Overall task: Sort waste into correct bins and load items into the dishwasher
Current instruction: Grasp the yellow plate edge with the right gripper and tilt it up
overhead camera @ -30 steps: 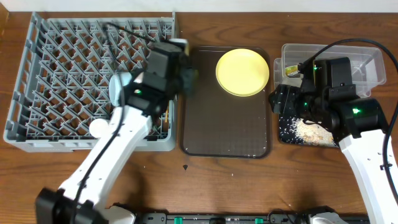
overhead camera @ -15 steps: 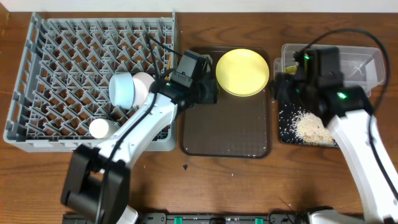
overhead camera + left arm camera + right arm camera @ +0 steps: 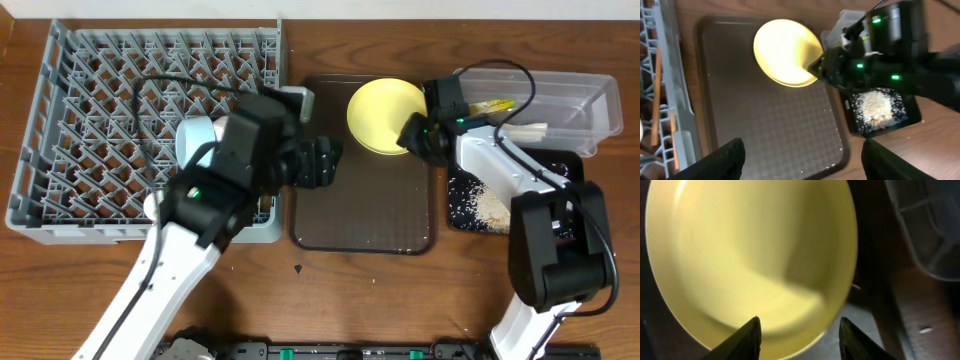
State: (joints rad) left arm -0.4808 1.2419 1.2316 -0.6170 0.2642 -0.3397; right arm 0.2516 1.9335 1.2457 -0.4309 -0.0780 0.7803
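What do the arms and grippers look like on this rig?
The left arm and right arm have white tubular links and black joint housings with small green lights. A loose black cable loops over each. The left gripper and right gripper are black, with dark tapered fingers.

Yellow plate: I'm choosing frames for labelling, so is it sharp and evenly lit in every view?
Overhead: the yellow plate is crisp and evenly lit. Left wrist: it glares, washed out to near white in the middle, with soft edges. Right wrist: it fills most of the frame, blurred, with a soft shadow across it.
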